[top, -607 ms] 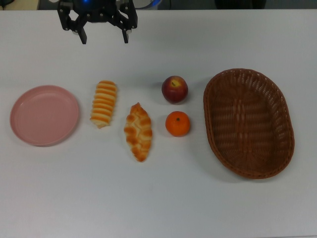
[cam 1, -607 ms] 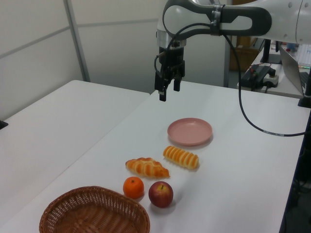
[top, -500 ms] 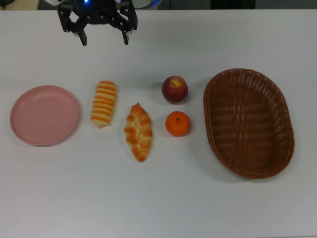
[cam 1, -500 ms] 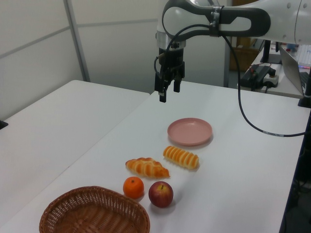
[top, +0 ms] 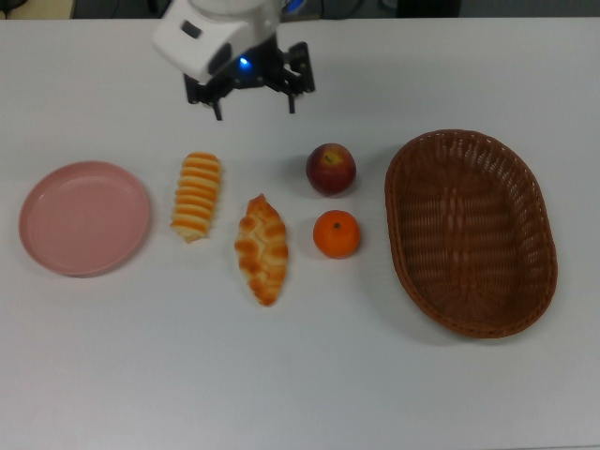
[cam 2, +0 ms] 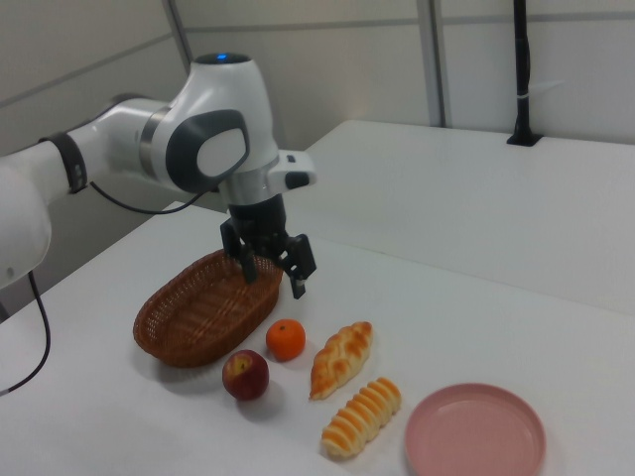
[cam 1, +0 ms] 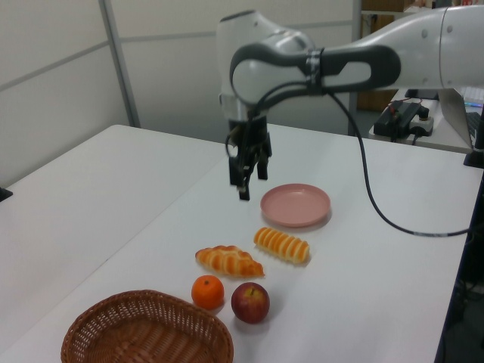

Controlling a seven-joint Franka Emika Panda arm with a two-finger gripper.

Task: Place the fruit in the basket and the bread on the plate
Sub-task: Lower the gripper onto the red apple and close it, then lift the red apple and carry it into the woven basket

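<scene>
On the white tabletop (top: 394, 394) we see the tool (top: 253, 101) hanging wide open (holding 0 items), the apple (top: 330, 169) nearest, toward the top view's lower right.

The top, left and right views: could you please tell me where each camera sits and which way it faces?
Top view: overhead, looking straight down at the white table; the hand enters from the top edge.
Left view: raised, at the oval brown wicker basket end, facing the round pink plate; the arm shows.
Right view: raised, near the plate end, facing the basket; the arm shows.
All share the dark red apple.
</scene>
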